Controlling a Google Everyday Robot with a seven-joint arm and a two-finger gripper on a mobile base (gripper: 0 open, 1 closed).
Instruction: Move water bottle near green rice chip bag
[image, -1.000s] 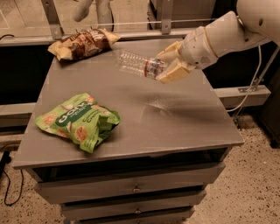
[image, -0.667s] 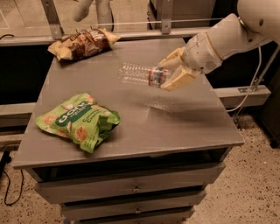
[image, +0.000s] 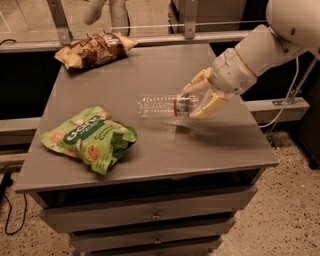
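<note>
Grey cabinet top (image: 150, 165), with drawers beneath, fills the view. Over its right-middle the gripper (image: 191, 104) is opening around the label end of the water bottle (image: 162, 106). The bottle lies sideways just above the surface, its free end pointing left. Toward the front-left, apart from the bottle, lies the green rice chip bag (image: 90, 137). At the far-left corner sits a brown-and-yellow snack bag (image: 95, 49).

brown snack bag (image: 95, 49) lies on the grey table (image: 165, 70).
</note>
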